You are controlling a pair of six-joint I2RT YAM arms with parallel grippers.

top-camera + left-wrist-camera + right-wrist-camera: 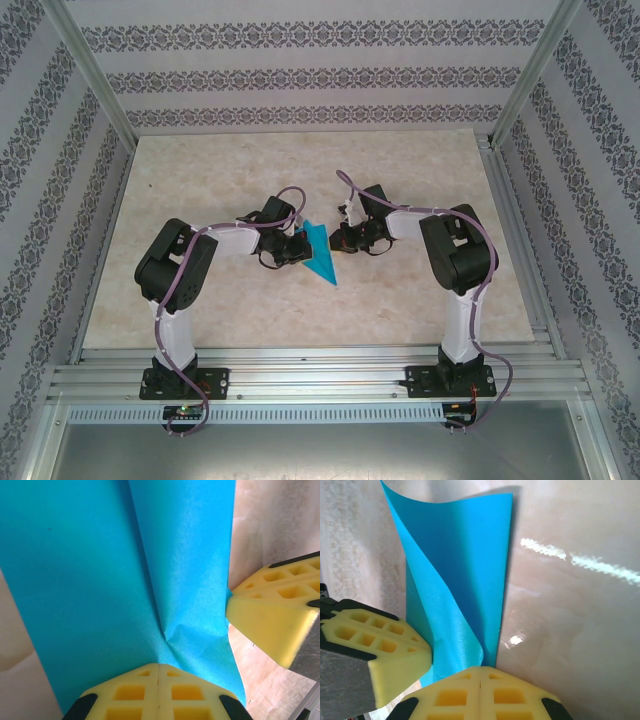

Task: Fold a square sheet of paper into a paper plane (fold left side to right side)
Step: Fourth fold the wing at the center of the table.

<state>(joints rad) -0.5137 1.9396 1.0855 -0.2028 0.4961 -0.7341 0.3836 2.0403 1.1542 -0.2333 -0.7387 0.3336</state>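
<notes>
A: Left tool (159, 669), state?
B: Pads pressed together, no gap at the seam. It pinches the square sheet of paper (95, 575) at its near edge. Small wrinkles fan out from the pinch, and one long crease runs up and away from it.
A: Right tool (480, 672)?
B: Same. Pads flat against each other, nipping the sheet's lower edge where a loose flap curls over and comes down to the tips.
A: How do the two sit to each other?
B: Close, facing. From the left wrist, a yellow pad (265, 622) of the right tool touches the sheet's right-hand edge. From the right wrist, the left tool's pad (380, 647) sits against the sheet, low on the left.
A: The sheet from above?
B: Bright cyan, a pointed shape between the two tools, tip aimed toward the arm bases. The wide end is at the tools, partly covered by the left one. Cannot tell how much lies flat; the wrist views show it bowed and standing up.
A: Under it?
B: Pale marbled surface (220, 180), with the sheet near its middle.
</notes>
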